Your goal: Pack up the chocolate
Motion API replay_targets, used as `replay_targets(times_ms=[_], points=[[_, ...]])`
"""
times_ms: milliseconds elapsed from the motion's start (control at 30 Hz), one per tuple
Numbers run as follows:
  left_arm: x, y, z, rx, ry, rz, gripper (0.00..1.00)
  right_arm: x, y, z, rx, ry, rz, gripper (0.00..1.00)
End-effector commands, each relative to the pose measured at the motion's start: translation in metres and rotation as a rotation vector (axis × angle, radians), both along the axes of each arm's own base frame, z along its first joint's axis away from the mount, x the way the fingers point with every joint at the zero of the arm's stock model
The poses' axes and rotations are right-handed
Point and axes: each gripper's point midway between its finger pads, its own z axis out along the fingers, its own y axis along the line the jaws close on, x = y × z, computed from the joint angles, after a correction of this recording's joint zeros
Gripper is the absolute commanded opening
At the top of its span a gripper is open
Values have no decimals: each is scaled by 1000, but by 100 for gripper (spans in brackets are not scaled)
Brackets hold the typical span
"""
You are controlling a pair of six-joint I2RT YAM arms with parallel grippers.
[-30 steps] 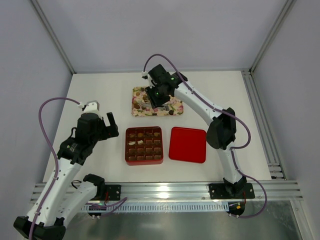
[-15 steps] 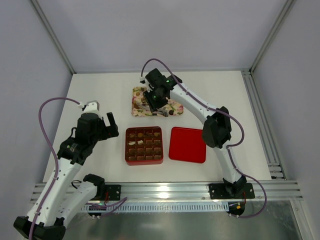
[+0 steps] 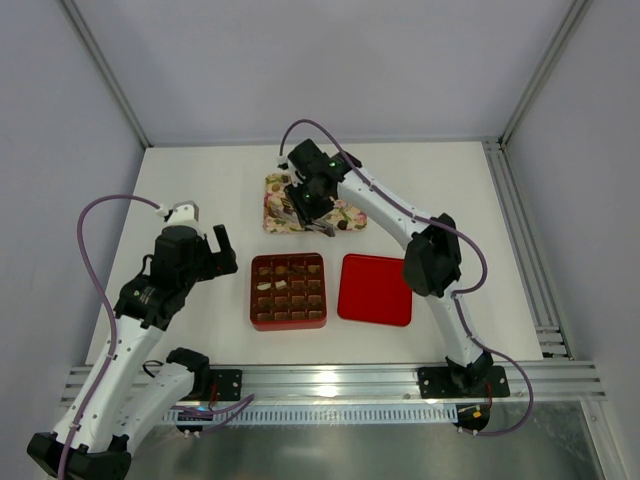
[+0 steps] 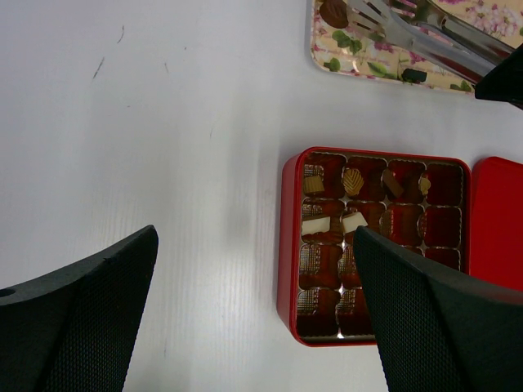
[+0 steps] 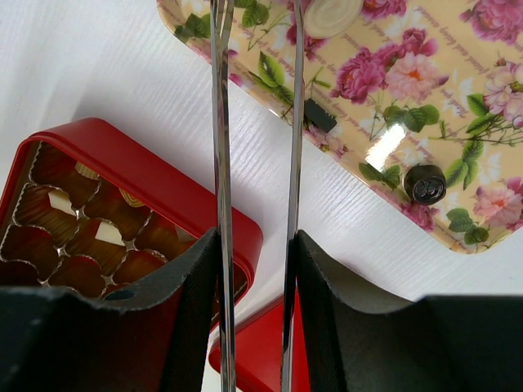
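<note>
Right gripper (image 5: 255, 245): clamped on the handle end of the tongs (image 5: 219, 122). The two blades stand apart and reach out over the tray (image 5: 490, 122), and their tips run off the top of the wrist view.
Left gripper (image 4: 255, 237): fingers wide apart, holding nothing, hovering over the table left of the box (image 4: 288, 245).
Chocolate: some pieces lie loose on the tray: a dark round one (image 5: 426, 184), a small black block (image 5: 320, 115), and a pale round one (image 5: 331, 12) just beside the right blade. Others sit in cells of the box, among them a tan shell (image 4: 355, 181) and a white piece (image 4: 315, 225). Several cells look empty.
Lid (image 3: 375, 289): flat on the table, just right of the box.
Step, as we judge it: picking a piece off the tray with the tongs.
How we would do it well: centre one piece between the blades before squeezing. We would close gently so a round piece does not squirt out, then lift straight up. We would carry it low to an empty cell and let go only once it is over that cell.
Unknown: we cannot tell whether the tips hold anything now.
Risk: long blades magnify any wrist wobble.
</note>
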Motion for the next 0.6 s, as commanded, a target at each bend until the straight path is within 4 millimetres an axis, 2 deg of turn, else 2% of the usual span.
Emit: replay_targets(times_ms=[0, 333, 367, 567], points=[[4, 2, 9, -8, -35, 18, 100, -2, 8, 48, 67, -83, 4, 43], [4, 1, 8, -9, -33, 18, 100, 1, 3, 70, 85, -140, -23, 43], [4, 2, 9, -10, -35, 19, 100, 7, -2, 72, 65, -169, -53, 43], [4, 2, 9, -9, -35, 19, 100, 16, -3, 76, 66, -198, -83, 43]])
